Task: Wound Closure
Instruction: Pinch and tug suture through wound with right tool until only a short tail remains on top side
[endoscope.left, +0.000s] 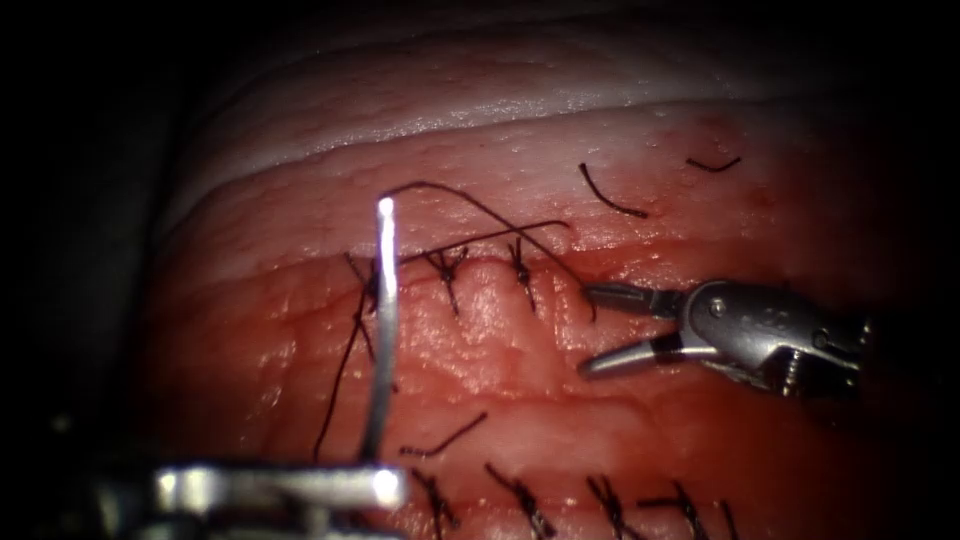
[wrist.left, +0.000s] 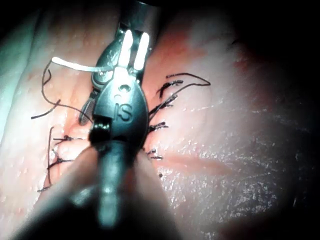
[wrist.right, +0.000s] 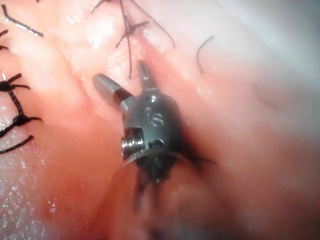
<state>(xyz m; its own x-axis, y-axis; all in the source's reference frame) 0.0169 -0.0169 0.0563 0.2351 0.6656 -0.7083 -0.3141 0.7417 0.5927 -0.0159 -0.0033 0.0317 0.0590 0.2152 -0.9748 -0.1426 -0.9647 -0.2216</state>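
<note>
— Steel first: where is the needle (endoscope.left: 383, 330)?
— Held by the left gripper (endoscope.left: 375, 470) at the lower edge of the endoscope view. It is pinched near one end, and the rest of the curve rises free above the tissue (endoscope.left: 500, 330), bright tip uppermost. It is not in the tissue.
— Does the close view agree?
— Yes. In the left wrist view the left gripper (wrist.left: 134, 50) is pressed together on the needle (wrist.left: 75, 65), which juts sideways from it.
— And the thread (endoscope.left: 470, 205)?
— Dark, arching from near the needle's tip across the stitched cut (endoscope.left: 480, 262) toward the right, with another strand hanging down on the left of the needle.
— The right gripper (endoscope.left: 588, 330)?
— Spread wide, holding nothing, at the right end of the cut; its upper jaw lies close to the thread. The right wrist view shows the right gripper (wrist.right: 122, 77) gaping just above the tissue too.
— Anything loose?
— Cut ends of thread (endoscope.left: 610, 195) lie on the tissue.
</note>
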